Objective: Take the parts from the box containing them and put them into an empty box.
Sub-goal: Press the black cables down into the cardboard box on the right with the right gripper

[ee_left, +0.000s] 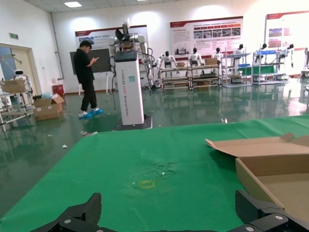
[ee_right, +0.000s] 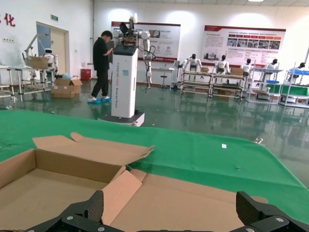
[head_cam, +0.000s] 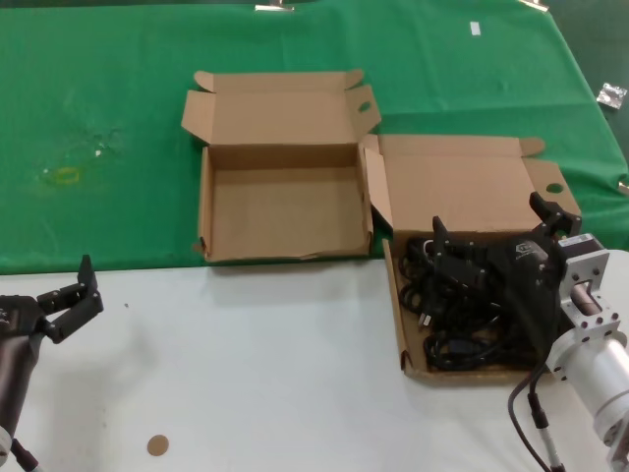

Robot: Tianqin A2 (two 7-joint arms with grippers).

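The parts are black power cords [head_cam: 462,317] piled in the squarer cardboard box [head_cam: 454,183] at the right, its lid laid back. My right gripper [head_cam: 491,218] hangs open just above the cords, holding nothing; in its wrist view the right gripper [ee_right: 171,209] spans that box's lid [ee_right: 203,200]. The empty box [head_cam: 280,205], wider than deep, lies open to the left of the full one and shows as a bare tray [ee_right: 43,186] beside it. My left gripper [head_cam: 90,287] rests open over the white table at the near left; the left gripper [ee_left: 169,209] faces green cloth, with the empty box [ee_left: 275,166] off to one side.
A green cloth [head_cam: 108,108] covers the far half of the table and white tabletop [head_cam: 256,364] the near half. A small brown disc [head_cam: 157,445] lies near the front edge. A yellow mark [head_cam: 66,175] sits on the cloth at far left, and a small bag [head_cam: 611,94] at far right.
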